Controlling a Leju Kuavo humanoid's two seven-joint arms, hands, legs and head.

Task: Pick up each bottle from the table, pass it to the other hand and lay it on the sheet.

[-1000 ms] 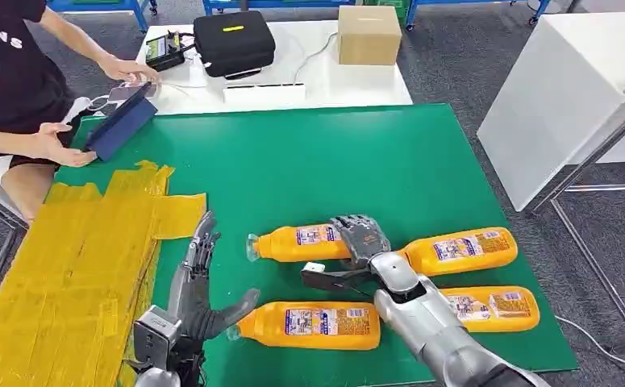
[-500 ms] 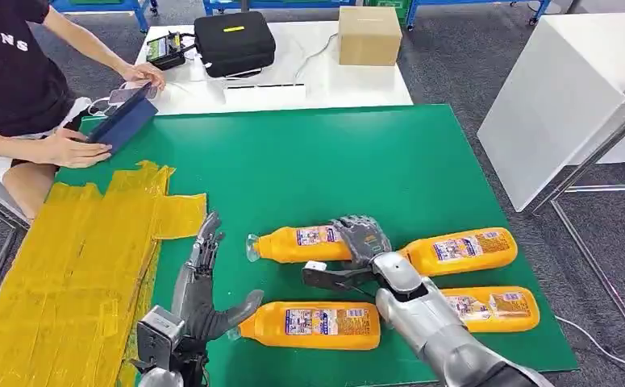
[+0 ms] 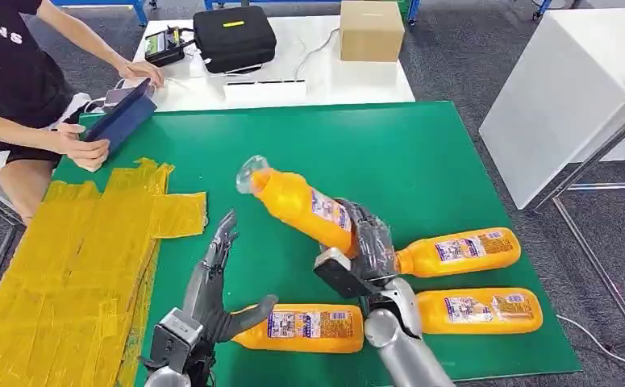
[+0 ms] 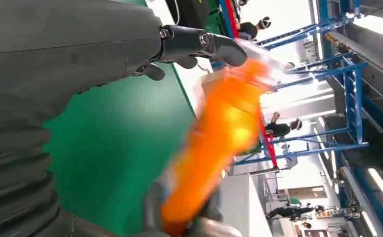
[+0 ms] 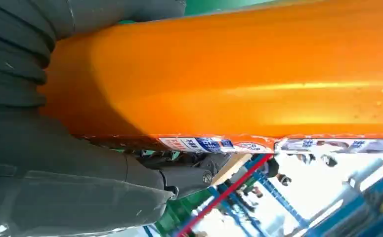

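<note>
The right hand [image 3: 367, 242] is wrapped around the lower body of an orange plastic bottle with a clear cap and a printed label [image 3: 301, 203], holding it lifted off the green mat [image 3: 406, 153] and tilted, its cap end raised and pointing away from the robot toward the yellow crinkled sheet [image 3: 75, 258] that covers the mat's left edge. The left hand [image 3: 212, 294] hovers low over the mat between that sheet and the held bottle, fingers spread wide and holding nothing, its thumb close to the cap of a second orange bottle [image 3: 305, 326] lying flat nearest the robot. Two more orange bottles lie on the mat to the right of the held one, one [image 3: 458, 251] just beside the right hand and another [image 3: 480, 310] nearer the robot. The bottle looks full and so probably fairly heavy for its size, with smooth, glossy walls that could slide in a loose hold; the plastic likely gives a little under pressure. Since the right hand covers the base end, the free shoulder and label area nearer the cap seems the sensible place for the left hand to take it, gripping round the broad body, not the narrow neck.
</note>
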